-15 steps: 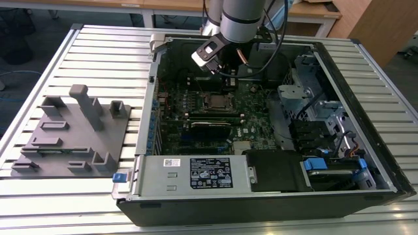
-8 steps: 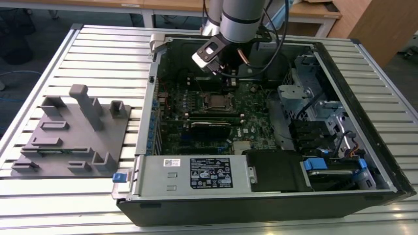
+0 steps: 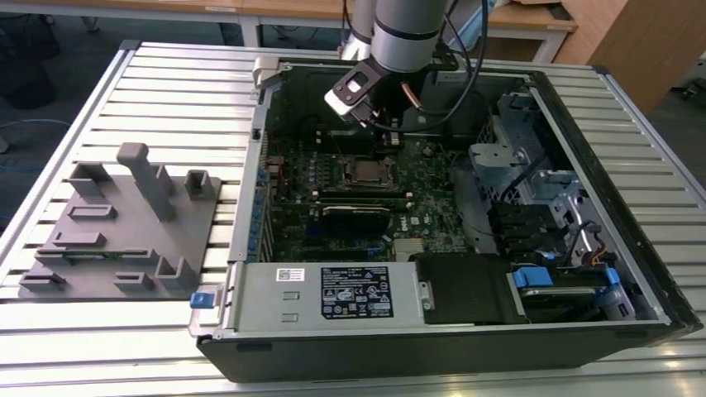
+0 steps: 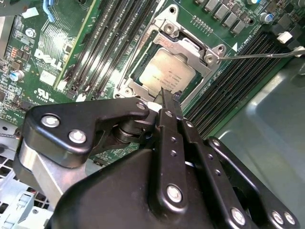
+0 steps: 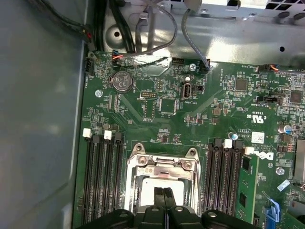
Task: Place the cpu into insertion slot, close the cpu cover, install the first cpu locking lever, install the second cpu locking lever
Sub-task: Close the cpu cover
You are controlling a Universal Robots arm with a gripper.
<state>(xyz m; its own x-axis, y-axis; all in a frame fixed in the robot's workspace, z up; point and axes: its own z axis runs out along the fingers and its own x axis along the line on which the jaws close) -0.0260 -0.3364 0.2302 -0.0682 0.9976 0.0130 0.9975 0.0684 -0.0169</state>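
Observation:
The cpu [image 4: 164,71] lies flat in the insertion slot [image 4: 136,78], its dull silver top showing through the cut-out of the cpu cover [image 4: 190,45], which lies down over it. My gripper [image 4: 169,97] hovers just above the cpu's near edge, fingers pressed together and empty. A thin metal locking lever [image 4: 257,56] sticks out from the socket corner over the memory slots. The first wrist view shows the cover [image 5: 162,164], the cpu [image 5: 145,190] and my gripper [image 5: 164,192]. In the exterior view the gripper [image 3: 383,132] hangs over the slot [image 3: 360,172].
Long black memory slots [image 5: 102,176] flank the socket on both sides. The open computer case [image 3: 441,331] stands on a slatted table, with drive bays and cables on the exterior view's right. A grey fixture [image 3: 121,223] sits on the exterior view's left.

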